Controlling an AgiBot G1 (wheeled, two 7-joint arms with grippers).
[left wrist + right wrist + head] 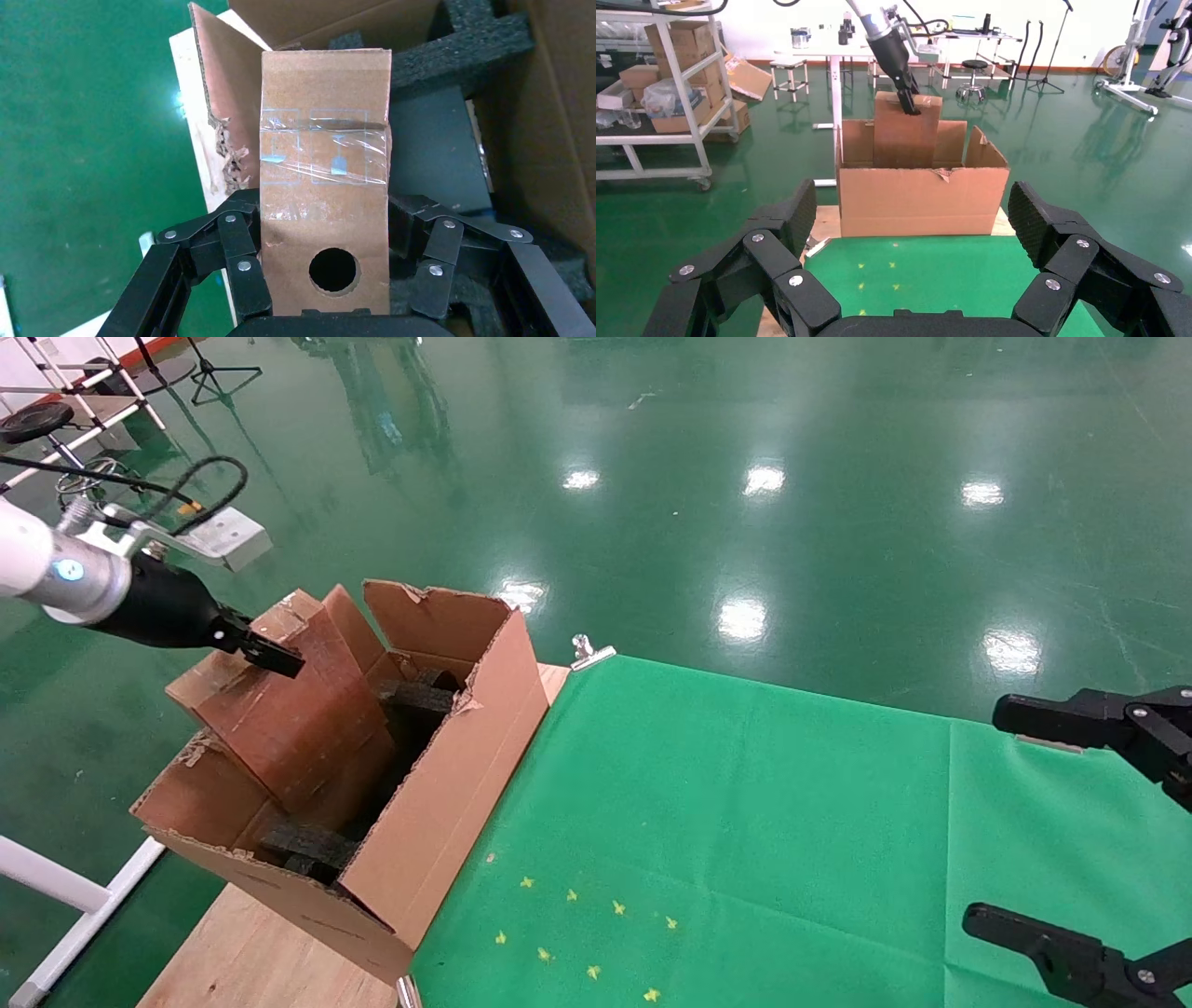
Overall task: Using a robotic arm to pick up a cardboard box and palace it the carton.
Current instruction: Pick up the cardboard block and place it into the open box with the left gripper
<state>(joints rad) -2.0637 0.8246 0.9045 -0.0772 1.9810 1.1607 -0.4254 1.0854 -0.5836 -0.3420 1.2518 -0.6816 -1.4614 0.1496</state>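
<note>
We see the tape-wrapped cardboard box (279, 710), tilted, its lower end inside the open carton (447, 803) at 9 o'clock, among black foam.

Green cloth (745, 822) covers a wooden table (251, 957).

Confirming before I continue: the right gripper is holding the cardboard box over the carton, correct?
Not quite. The left gripper holds the cardboard box over the carton, as the left wrist view shows. The right gripper is open and empty over the green cloth.
</note>
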